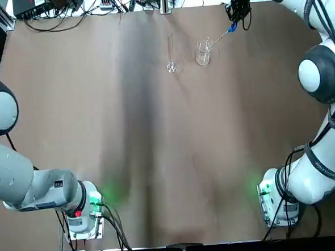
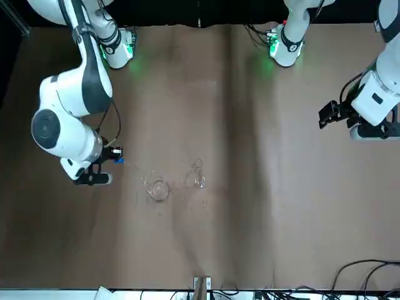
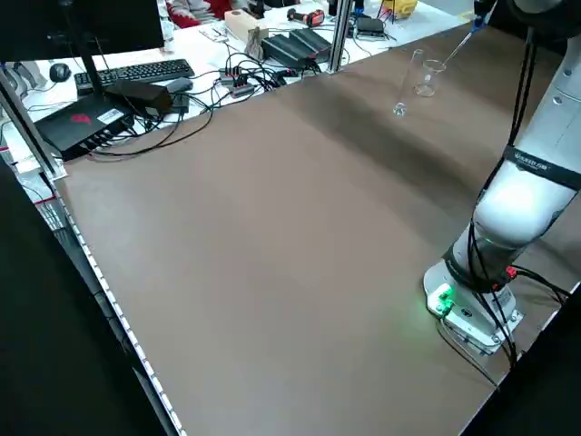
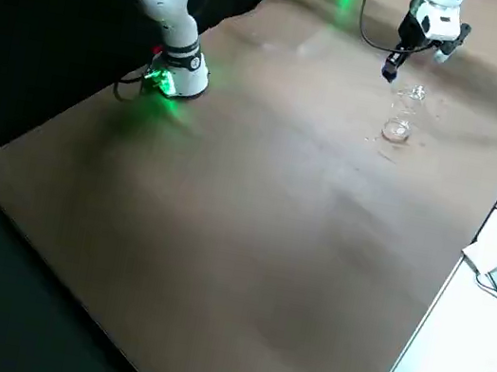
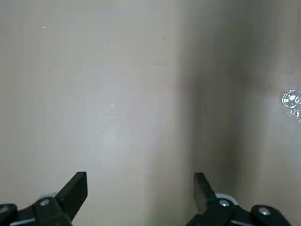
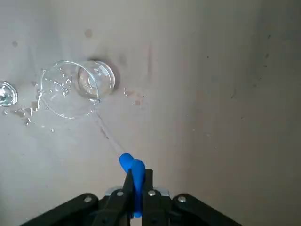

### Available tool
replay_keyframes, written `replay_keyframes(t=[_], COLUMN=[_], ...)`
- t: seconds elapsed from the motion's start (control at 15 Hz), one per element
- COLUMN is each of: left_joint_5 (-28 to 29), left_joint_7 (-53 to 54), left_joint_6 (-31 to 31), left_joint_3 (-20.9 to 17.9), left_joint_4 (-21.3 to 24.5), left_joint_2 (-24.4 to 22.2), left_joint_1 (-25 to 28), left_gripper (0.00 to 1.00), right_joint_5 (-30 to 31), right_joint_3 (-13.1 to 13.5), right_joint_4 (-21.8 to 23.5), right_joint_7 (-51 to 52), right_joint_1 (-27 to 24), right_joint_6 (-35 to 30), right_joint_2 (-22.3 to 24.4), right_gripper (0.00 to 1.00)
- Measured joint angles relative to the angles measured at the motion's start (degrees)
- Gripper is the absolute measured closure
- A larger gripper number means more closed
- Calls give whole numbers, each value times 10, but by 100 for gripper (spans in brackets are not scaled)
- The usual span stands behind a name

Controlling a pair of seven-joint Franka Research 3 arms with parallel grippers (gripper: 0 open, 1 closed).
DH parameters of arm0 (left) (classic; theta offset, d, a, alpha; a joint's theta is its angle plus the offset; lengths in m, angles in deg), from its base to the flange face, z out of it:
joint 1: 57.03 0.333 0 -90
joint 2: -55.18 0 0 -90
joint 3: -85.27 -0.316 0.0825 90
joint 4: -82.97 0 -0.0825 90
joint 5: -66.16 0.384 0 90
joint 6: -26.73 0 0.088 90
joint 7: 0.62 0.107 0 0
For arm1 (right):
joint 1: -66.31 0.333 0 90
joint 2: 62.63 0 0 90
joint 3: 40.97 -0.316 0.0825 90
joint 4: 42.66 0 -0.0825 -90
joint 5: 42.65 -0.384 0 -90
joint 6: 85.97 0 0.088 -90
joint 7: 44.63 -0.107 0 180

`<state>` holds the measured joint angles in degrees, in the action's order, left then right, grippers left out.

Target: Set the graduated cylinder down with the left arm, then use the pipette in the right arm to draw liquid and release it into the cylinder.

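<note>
Cylinder [image 1: 171, 57] already stood upright on table [image 1: 158, 160], just beside beaker [image 1: 203, 54]. Left gripper [image 5: 141, 197] empty, jaws wide, well apart from it. Right gripper [image 1: 234, 13] clamped on pipette [image 1: 224, 34], near beaker. Drawing, releasing liquid apparently left.

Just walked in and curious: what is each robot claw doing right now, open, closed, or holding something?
Left end effector: open, holding nothing, parked away from the glassware.
Right end effector: closed on the pipette, beside the beaker.
</note>
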<state>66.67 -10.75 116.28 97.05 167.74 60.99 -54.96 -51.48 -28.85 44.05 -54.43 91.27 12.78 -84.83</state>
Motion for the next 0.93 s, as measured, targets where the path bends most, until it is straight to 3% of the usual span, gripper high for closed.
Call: replay_keyframes(t=[0.93], left_joint_5=[1], left_joint_7=[-3], left_joint_6=[-12], left_joint_3=[0], left_joint_4=[0], left_joint_2=[-2], left_joint_1=[0], left_gripper=[0], right_joint_5=[31], right_joint_3=[-1], right_joint_4=[0], right_joint_7=[-65], right_joint_1=[43], right_joint_6=[82], right_joint_2=[-63], right_gripper=[92])
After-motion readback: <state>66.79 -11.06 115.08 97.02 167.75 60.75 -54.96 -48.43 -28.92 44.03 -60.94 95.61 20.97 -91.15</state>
